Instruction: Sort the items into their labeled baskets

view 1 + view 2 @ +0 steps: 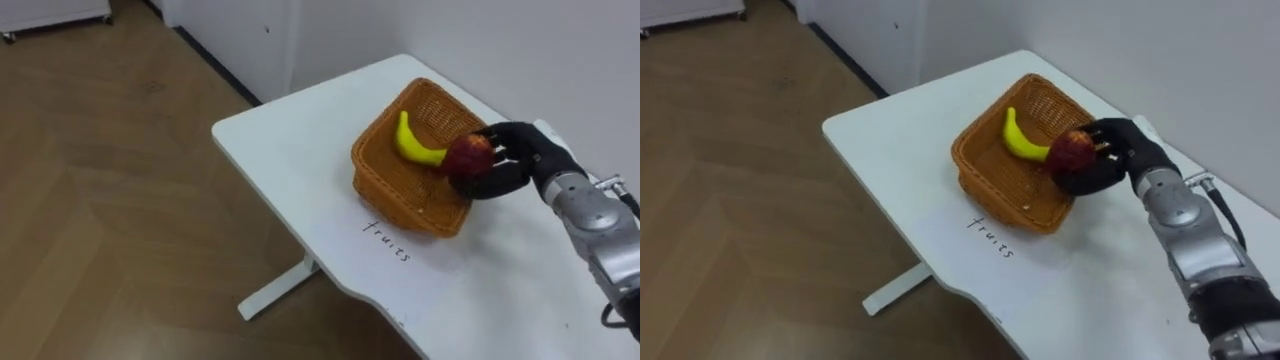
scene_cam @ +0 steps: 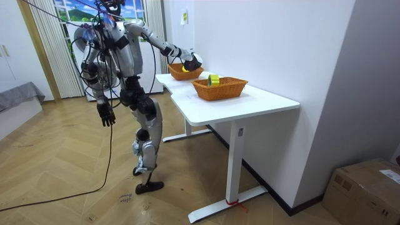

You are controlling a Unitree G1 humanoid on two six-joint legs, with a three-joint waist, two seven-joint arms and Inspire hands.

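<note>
A red apple [image 1: 470, 157] is gripped in the curled fingers of the right hand [image 1: 518, 160], at the rim of a wicker basket [image 1: 385, 178] on the white table [image 1: 290, 150]. A banana [image 1: 415, 146] is seen just left of that hand. Wood floor [image 1: 120, 200] is spread far to its left. A second basket [image 2: 220, 88] is set at the room view's right of it. The left hand [image 2: 106, 114] is hung loose at the robot's side.

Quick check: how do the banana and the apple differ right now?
The banana is yellow, long and curved; the apple is red and round. The banana lies free inside the wicker basket; the apple is gripped in the right hand at the basket's rim. Both are fruit at the same basket. The left hand hangs idle.
</note>
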